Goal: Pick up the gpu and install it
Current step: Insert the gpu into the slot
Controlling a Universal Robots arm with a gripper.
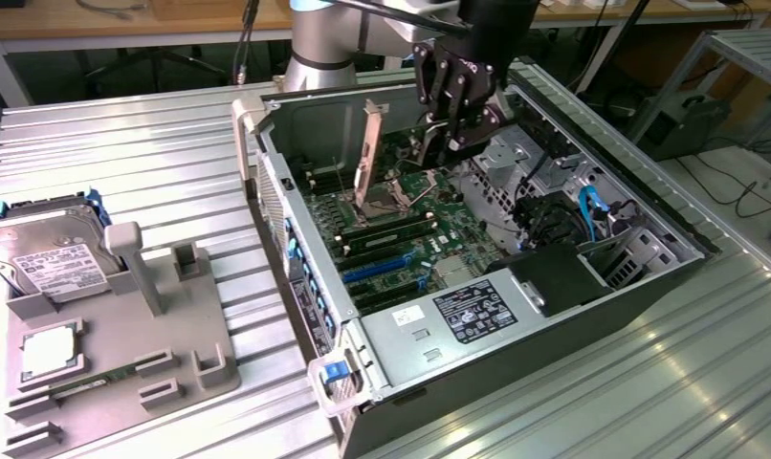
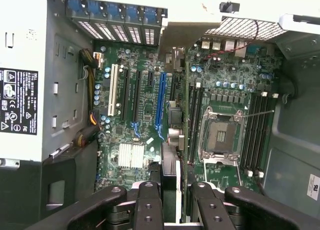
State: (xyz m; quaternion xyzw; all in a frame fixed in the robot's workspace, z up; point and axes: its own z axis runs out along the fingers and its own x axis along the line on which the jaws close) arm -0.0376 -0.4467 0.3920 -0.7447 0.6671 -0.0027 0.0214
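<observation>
My gripper (image 1: 460, 129) hangs over the open computer case (image 1: 692, 244), shut on the gpu (image 1: 424, 148). The card stands on edge above the motherboard (image 1: 399, 239), and its silver end bracket (image 1: 370, 129) points toward the case's rear wall. In the wrist view the gpu (image 2: 171, 160) runs edge-on away from my gripper (image 2: 170, 192), with a black finger (image 2: 147, 205) on either side. It hovers between the long blue slot (image 2: 160, 105) and the memory slots beside the CPU socket (image 2: 220, 135). It is clear of the board.
A power supply (image 1: 469, 316) and black drive bay (image 1: 558, 277) fill the near end of the case. On the exterior view's left, a grey fixture (image 1: 187, 349) holds a hard drive (image 1: 48, 253), a CPU (image 1: 48, 349) and a memory stick (image 1: 86, 384). Ribbed metal table (image 1: 143, 143) surrounds everything.
</observation>
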